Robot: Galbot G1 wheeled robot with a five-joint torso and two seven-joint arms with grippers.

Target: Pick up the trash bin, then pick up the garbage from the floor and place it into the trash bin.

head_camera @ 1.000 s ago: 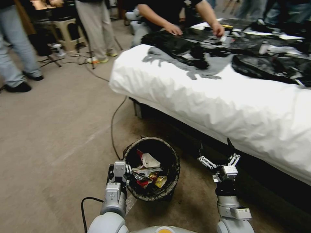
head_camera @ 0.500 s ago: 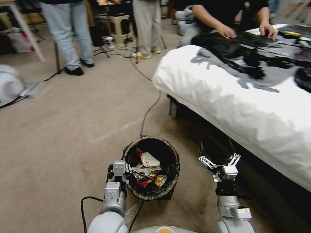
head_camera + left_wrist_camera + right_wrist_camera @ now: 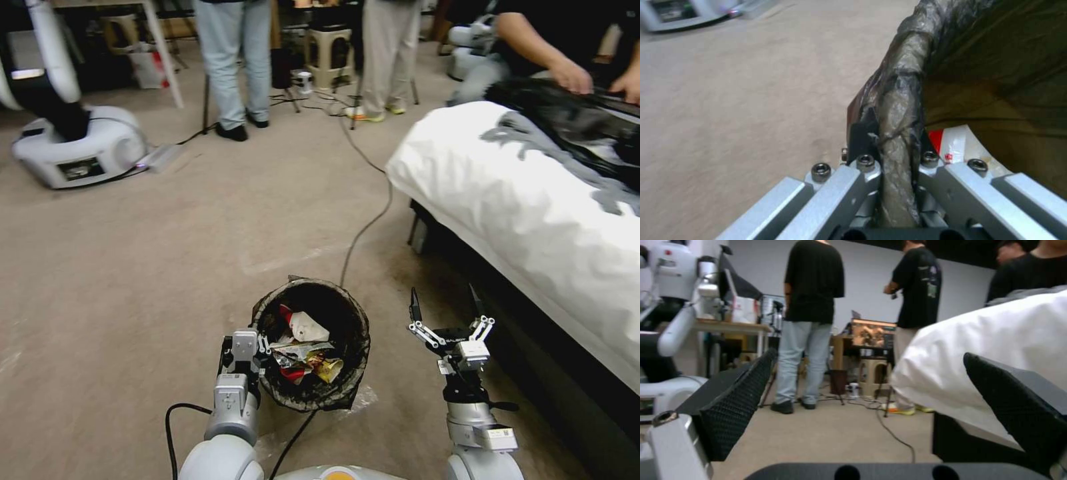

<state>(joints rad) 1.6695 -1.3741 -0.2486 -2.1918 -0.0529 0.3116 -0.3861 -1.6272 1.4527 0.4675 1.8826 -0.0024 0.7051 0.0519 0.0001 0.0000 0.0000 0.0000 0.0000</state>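
The trash bin (image 3: 312, 347), lined with a dark bag, hangs over the floor (image 3: 133, 267) near the corner of the white bed (image 3: 533, 213), with crumpled garbage (image 3: 303, 350) inside. The left gripper (image 3: 261, 348) has its fingers (image 3: 862, 133) clamped on the bin's bagged rim. The right gripper (image 3: 445, 308) is beside the bin toward the bed, fingers spread and holding nothing.

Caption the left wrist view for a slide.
Left gripper clamped on the bin rim's liner, wrappers inside, carpet beyond.
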